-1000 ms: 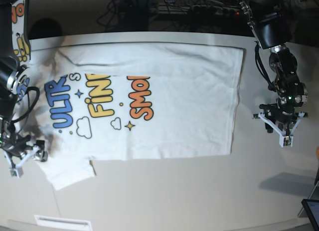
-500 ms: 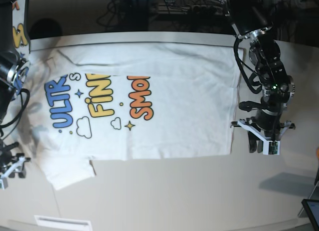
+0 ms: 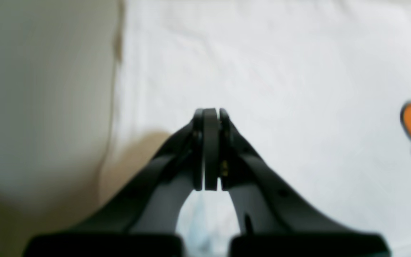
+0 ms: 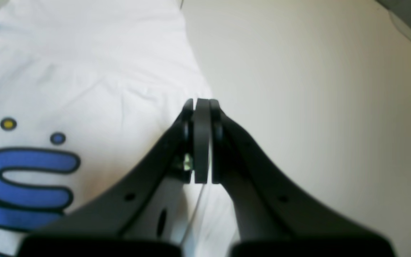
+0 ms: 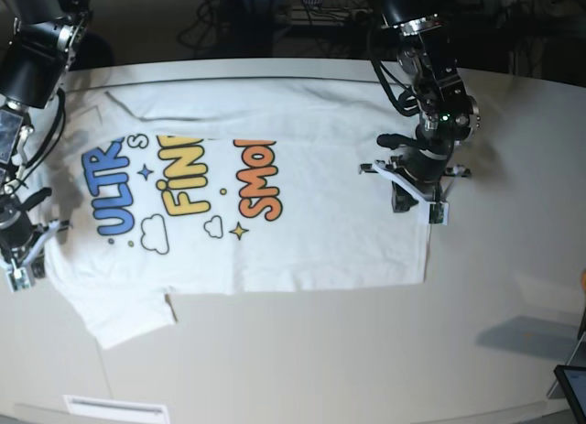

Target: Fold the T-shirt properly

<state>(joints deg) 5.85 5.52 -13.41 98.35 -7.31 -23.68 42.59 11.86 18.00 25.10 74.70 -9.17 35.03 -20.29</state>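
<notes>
The white T-shirt (image 5: 320, 195) lies flat on the table, print up, showing "ULTR", "FIN" and "SMO"; its far strip is folded over the ends of the words. My left gripper (image 5: 417, 204) is shut and hovers over the plain white part near the hem on the right. In the left wrist view its fingertips (image 3: 211, 114) are pressed together over white fabric (image 3: 280, 71), with nothing between them. My right gripper (image 5: 23, 264) is shut at the shirt's left edge beside the blue letters. In the right wrist view it (image 4: 201, 105) sits over the fabric edge (image 4: 84, 71).
The pale table (image 5: 366, 351) stretches in front of the shirt. A dark tablet corner (image 5: 572, 387) pokes in at the lower right. A white label strip (image 5: 114, 408) lies at the front edge. Cables and dark equipment (image 5: 302, 12) run along the back.
My left arm has swung from the bare table on the right to over the shirt's hem. My right arm has moved up from the lower left to the shirt's left edge.
</notes>
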